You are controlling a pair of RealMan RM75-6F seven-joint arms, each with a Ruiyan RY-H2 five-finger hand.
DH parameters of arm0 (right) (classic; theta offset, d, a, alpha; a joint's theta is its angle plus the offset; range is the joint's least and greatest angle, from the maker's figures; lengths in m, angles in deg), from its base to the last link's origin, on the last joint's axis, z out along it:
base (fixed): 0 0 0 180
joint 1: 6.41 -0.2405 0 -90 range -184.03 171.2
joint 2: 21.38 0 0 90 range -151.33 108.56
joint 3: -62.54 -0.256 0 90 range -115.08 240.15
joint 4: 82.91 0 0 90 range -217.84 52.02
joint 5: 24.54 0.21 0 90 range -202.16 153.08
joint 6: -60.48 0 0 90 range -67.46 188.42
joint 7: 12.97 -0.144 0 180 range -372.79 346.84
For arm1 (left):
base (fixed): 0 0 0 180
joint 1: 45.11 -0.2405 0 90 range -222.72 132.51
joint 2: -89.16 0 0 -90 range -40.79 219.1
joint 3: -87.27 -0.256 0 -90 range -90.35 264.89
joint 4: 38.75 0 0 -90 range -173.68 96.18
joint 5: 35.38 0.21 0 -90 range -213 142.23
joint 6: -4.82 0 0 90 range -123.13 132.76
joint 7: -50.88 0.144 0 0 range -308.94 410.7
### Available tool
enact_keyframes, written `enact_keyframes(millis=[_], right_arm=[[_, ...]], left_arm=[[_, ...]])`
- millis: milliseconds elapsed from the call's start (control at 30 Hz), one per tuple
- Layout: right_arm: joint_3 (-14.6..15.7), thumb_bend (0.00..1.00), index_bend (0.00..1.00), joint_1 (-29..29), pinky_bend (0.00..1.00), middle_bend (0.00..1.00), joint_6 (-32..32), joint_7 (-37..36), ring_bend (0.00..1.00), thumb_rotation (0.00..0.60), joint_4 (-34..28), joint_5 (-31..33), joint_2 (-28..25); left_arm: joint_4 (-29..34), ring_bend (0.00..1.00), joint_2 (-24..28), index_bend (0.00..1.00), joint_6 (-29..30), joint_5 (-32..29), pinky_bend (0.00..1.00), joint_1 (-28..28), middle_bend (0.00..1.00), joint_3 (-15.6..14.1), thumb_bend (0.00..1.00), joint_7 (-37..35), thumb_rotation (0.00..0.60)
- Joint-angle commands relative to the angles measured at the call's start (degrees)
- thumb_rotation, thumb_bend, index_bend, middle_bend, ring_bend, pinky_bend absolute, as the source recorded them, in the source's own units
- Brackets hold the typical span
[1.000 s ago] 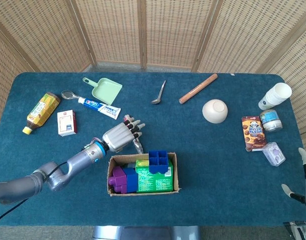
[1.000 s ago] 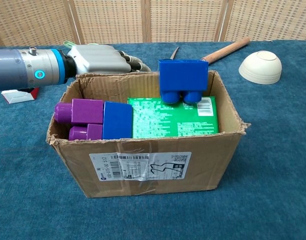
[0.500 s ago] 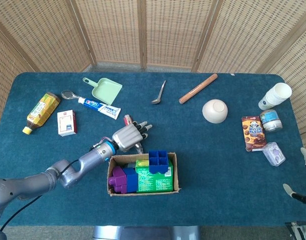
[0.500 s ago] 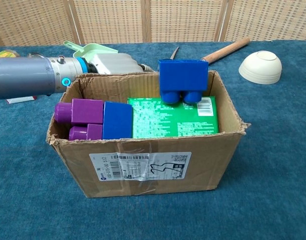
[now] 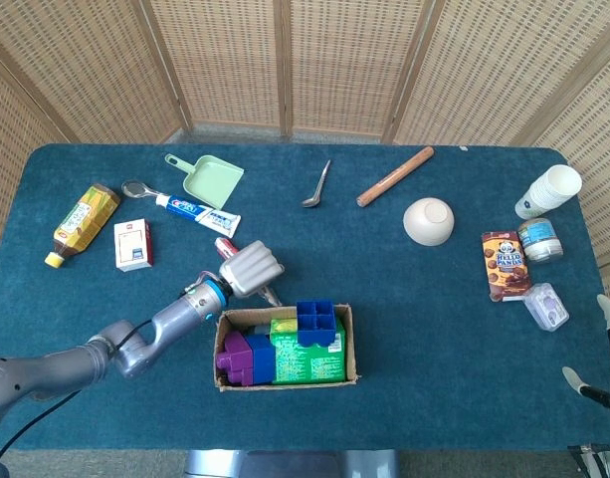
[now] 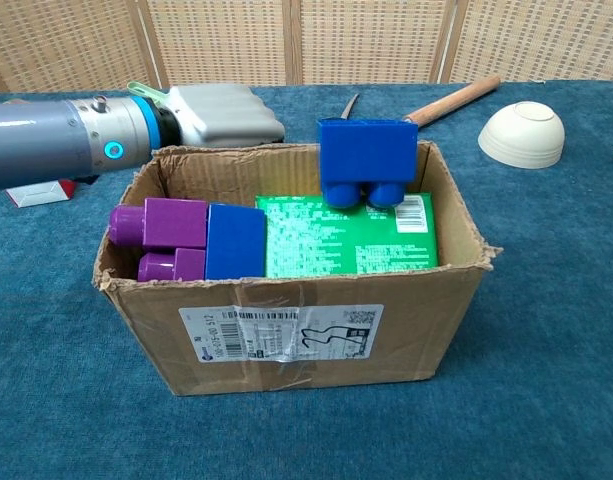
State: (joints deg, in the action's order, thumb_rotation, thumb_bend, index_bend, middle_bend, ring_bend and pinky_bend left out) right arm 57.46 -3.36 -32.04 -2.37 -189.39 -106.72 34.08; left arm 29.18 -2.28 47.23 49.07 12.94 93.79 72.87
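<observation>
My left hand (image 5: 252,269) sits just behind the cardboard box (image 5: 222,349), its fingers curled down around a slim stick-like item with a red end (image 5: 225,246). That item's other end pokes out by the box's rim. In the chest view the left hand (image 6: 224,112) shows as a closed fist behind the box (image 6: 286,325), and the item is hidden. The box holds a purple block (image 6: 161,235), a blue block (image 6: 235,241), a green carton (image 6: 346,235) and a blue block (image 6: 366,160) standing on it. My right hand (image 5: 605,360) shows at the lower right edge, fingers apart and empty.
On the left lie a tea bottle (image 5: 84,221), a small red-and-white box (image 5: 132,244), toothpaste (image 5: 197,212), a spoon (image 5: 137,188) and a green dustpan (image 5: 210,181). Further back are a metal spoon (image 5: 317,185), a rolling pin (image 5: 395,175) and a bowl (image 5: 428,220). Cups (image 5: 549,189), a snack box (image 5: 505,265) and a can (image 5: 539,239) stand at the right.
The left hand's fingers, stretched out before, have curled into a fist over the slim item. The item's red end has swung to the left with the hand. The right hand has barely moved.
</observation>
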Motion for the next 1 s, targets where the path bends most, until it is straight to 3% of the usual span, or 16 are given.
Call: enact_keyframes(millis=[33,467,667,1000], right_arm=[[0.1,0.00,0.07,0.0,0.00,0.00,0.0,0.2,0.00,0.600,-0.2,-0.3,0.0],[0.8,0.00,0.07,-0.2,0.00,0.00,0.5,2.0,0.00,0.600,-0.8,-1.4,0.5],[1.0,0.00,0.07,-0.5,0.00,0.00,1.0,3.7,0.00,0.600,-1.0,-1.6,1.2],[1.4,0.00,0.07,-1.1,0.00,0.00,1.9,7.0,0.00,0.600,-1.2,-2.0,2.5]], left_arm=[[2.3,0.65,2.5,0.73,1.8,-0.3,0.89,-1.1,0.67,0.1,0.29,-0.4,0.600],[23.1,0.65,22.7,0.73,12.4,-3.2,0.89,-6.4,0.67,6.2,0.29,-8.3,0.600],[34.2,0.65,31.0,0.73,11.8,-6.7,0.90,-8.2,0.67,7.9,0.29,-12.5,0.600],[43.1,0.66,34.9,0.73,9.9,-8.5,0.90,-8.6,0.67,9.8,0.29,-22.5,0.600]])
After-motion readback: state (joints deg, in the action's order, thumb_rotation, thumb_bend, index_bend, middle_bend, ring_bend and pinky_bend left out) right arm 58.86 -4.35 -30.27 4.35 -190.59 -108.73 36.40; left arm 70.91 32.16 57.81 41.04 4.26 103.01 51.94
